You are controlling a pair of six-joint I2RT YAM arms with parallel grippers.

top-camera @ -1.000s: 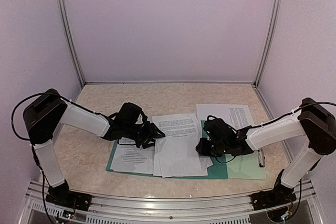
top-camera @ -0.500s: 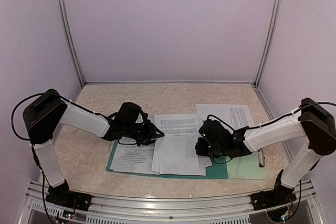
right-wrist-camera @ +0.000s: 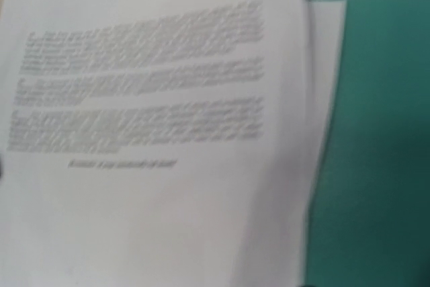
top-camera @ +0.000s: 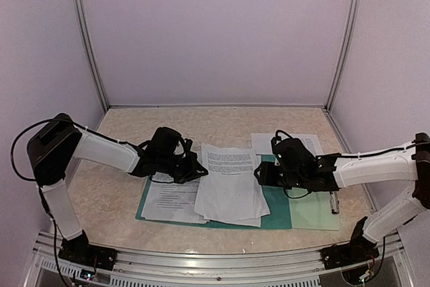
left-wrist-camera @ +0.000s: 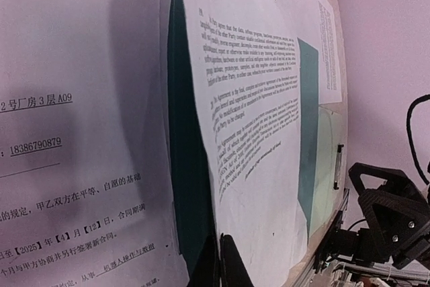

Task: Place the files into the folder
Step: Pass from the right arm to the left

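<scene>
The files lie over the open dark teal folder (top-camera: 279, 212): one sheet (top-camera: 169, 201) on its left half, a loose stack (top-camera: 232, 186) in the middle, another sheet (top-camera: 302, 144) behind on the right. My left gripper (top-camera: 197, 170) is at the stack's left edge. In the left wrist view its fingers (left-wrist-camera: 226, 255) are pressed together where the top sheet's (left-wrist-camera: 262, 132) edge runs into them, over the folder (left-wrist-camera: 191, 166). My right gripper (top-camera: 259, 175) hovers by the stack's right edge. The blurred right wrist view shows only the sheet (right-wrist-camera: 161, 132) and folder (right-wrist-camera: 376, 132), no fingers.
A pale mint clipboard (top-camera: 316, 214) with a metal clip (top-camera: 334, 201) lies under the folder's right end. The table's front rail (top-camera: 215, 257) runs close below the papers. Side posts and walls enclose the table.
My left gripper has shut at the stack's left edge. My right arm has pulled back and up to the right. The middle stack has shifted slightly right at its top, its sheets askew.
</scene>
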